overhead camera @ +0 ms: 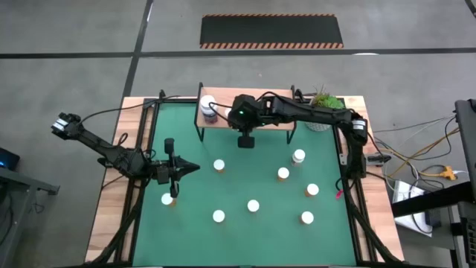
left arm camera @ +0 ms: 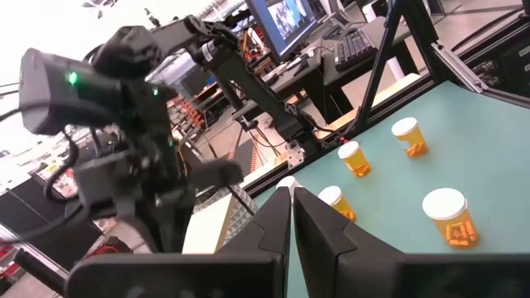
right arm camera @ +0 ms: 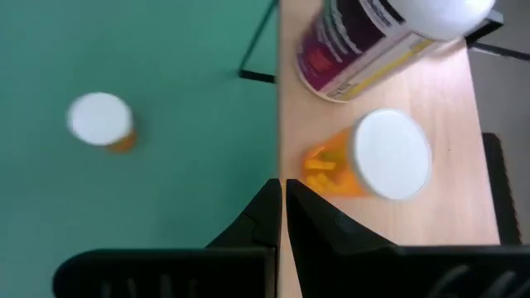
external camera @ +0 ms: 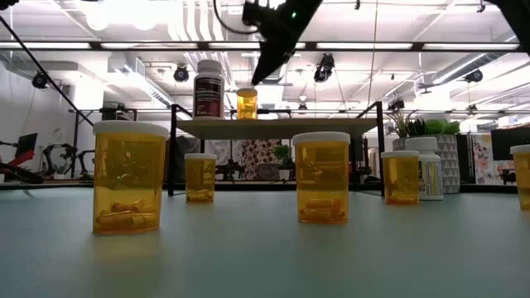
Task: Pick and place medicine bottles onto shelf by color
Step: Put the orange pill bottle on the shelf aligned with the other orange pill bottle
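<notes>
The shelf point(overhead camera: 268, 119) stands at the far side of the green mat. On its left end stand a large dark-labelled medicine bottle point(external camera: 209, 88) and a small orange one point(external camera: 247, 104). My right gripper point(external camera: 256, 79) is shut, slanting down toward the table's left. Its tips hang just above and to the right of the orange bottle's cap point(right arm camera: 391, 156), over the shelf's near edge. Several white-capped orange bottles point(overhead camera: 253, 205) stand upright on the mat. My left gripper point(overhead camera: 195, 168) is shut and level over the mat's left part, holding nothing.
A white bottle point(external camera: 428, 168) stands on the mat's right side among the orange ones. A white pot with a green plant point(overhead camera: 321, 104) sits at the far right corner by the shelf. One orange bottle point(overhead camera: 167, 199) stands close below my left arm.
</notes>
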### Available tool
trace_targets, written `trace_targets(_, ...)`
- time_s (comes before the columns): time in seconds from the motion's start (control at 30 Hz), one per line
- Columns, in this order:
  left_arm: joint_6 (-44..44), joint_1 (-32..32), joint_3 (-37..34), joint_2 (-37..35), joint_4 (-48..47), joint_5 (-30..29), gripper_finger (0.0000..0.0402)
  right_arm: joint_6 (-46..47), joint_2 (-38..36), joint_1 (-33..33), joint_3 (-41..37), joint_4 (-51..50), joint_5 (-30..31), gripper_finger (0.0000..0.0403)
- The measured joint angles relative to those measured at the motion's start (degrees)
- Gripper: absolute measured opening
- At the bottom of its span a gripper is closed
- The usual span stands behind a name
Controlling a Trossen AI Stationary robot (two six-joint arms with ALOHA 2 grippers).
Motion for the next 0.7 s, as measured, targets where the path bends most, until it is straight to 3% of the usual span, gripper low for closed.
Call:
trace_targets(0.3,0.0,0.0,0.0,0.0,0.0,0.0,0.0002,3.7,-6.9,5.4,-9.9,5.8,-1.9,0.0013)
trace_targets(0.7,0.0,0.0,0.0,0.0,0.1,0.0,0.0002,6.9,-9.0,11.8,-26.2,27.8,-1.8,0.0013)
